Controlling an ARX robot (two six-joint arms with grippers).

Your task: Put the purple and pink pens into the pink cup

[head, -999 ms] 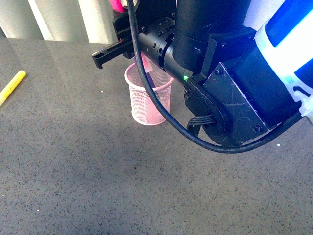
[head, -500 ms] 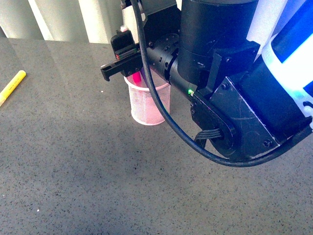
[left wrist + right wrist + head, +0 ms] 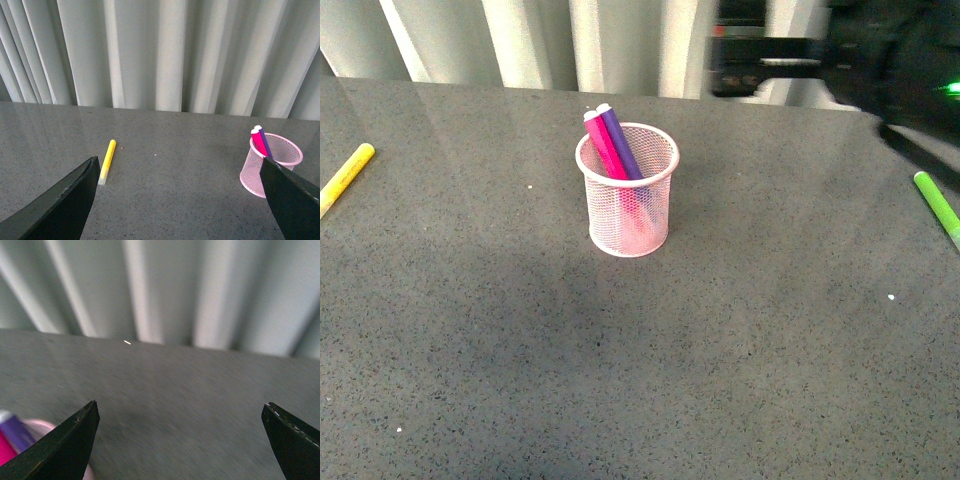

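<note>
Pens [image 3: 613, 143] lean unlabelled inside pink cup [image 3: 629, 215].

right hand [image 3: 720, 68]: motion-blurred | lime green marker [image 3: 939, 207]: cut by edge

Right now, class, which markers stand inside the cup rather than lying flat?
The pink pen and purple pen lean inside the pink cup; yellow and green lie flat.
</note>
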